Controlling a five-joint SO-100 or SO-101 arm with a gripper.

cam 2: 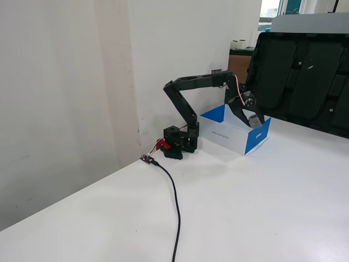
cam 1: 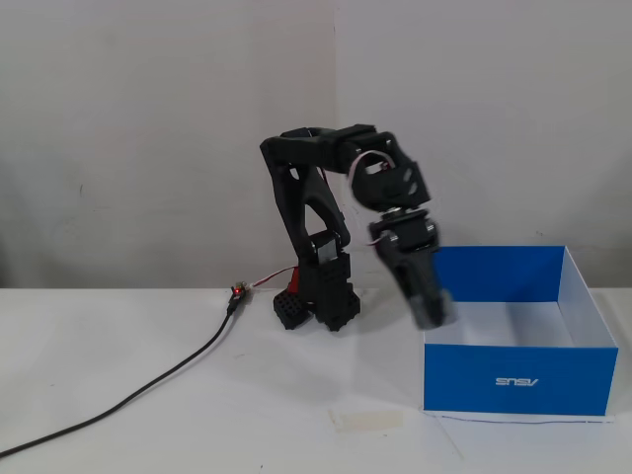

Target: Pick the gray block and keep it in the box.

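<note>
The blue open-top box [cam 1: 523, 380] stands on the white table at the right, white inside, with white lettering on its front wall. It also shows in the other fixed view [cam 2: 256, 139]. My gripper [cam 1: 433, 308] points down over the box's left end, just inside the rim. In the other fixed view my gripper [cam 2: 252, 118] hangs above the box's opening. It is shut on the gray block [cam 2: 254, 120], a small gray cube between the fingers. In the front fixed view the gray block [cam 1: 435, 312] is blurred at the fingertips.
The arm's base [cam 1: 321, 291] stands left of the box, close to the wall. A black cable [cam 1: 148, 390] runs from it to the table's front left. A strip of tape [cam 1: 367, 420] lies in front. Large black cases [cam 2: 305, 76] stand behind the box.
</note>
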